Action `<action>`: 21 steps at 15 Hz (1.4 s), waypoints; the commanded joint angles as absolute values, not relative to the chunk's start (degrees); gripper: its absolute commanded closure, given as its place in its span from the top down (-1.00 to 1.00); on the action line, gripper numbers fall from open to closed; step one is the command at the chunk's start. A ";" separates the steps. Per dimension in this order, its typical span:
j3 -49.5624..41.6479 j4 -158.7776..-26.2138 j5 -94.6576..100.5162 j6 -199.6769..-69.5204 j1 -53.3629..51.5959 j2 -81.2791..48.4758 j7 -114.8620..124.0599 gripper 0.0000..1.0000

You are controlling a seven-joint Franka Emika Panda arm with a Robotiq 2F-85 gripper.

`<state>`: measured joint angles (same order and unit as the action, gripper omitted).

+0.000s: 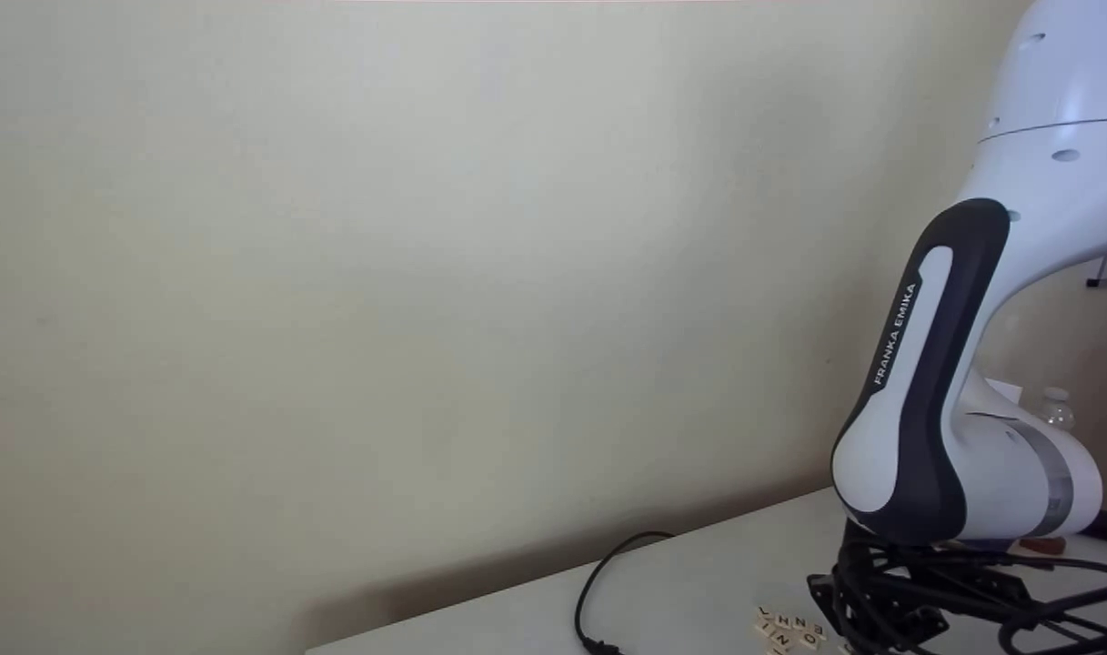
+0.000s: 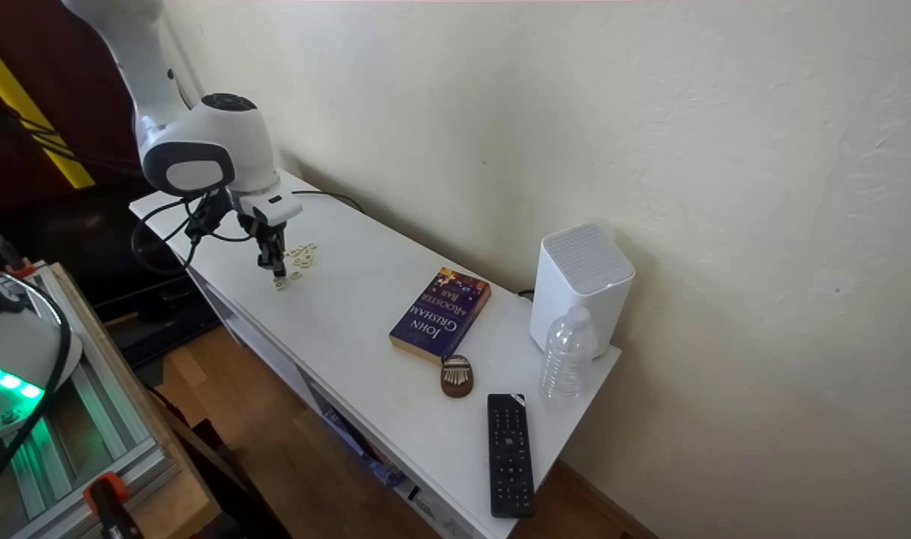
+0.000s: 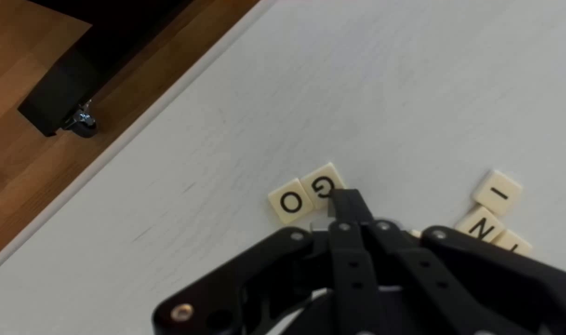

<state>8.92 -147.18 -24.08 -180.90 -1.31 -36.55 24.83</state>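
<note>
Cream letter tiles lie on a white tabletop [image 3: 217,153]. In the wrist view my gripper [image 3: 350,202] is shut, its fingertips overlapping the right edge of the G tile [image 3: 319,179]. Whether they touch it or hover just above, I cannot tell. The O tile [image 3: 290,202] sits against the G tile's left side. Further right are an I tile [image 3: 498,192], an N tile [image 3: 480,225] and a part-hidden tile [image 3: 513,244]. In an exterior view the gripper [image 2: 279,275] points down at the tiles, beside a loose group of several more tiles [image 2: 303,256].
Along the table stand a John Grisham book [image 2: 440,314], a small thumb piano [image 2: 456,376], a black remote [image 2: 510,455], a clear bottle [image 2: 569,355] and a white speaker-like box [image 2: 579,292]. A black cable [image 1: 594,582] lies near the wall. Cables hang from the wrist.
</note>
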 commanded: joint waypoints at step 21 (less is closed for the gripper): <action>13.09 -144.67 -19.07 -184.11 4.18 -36.92 20.65 -1.00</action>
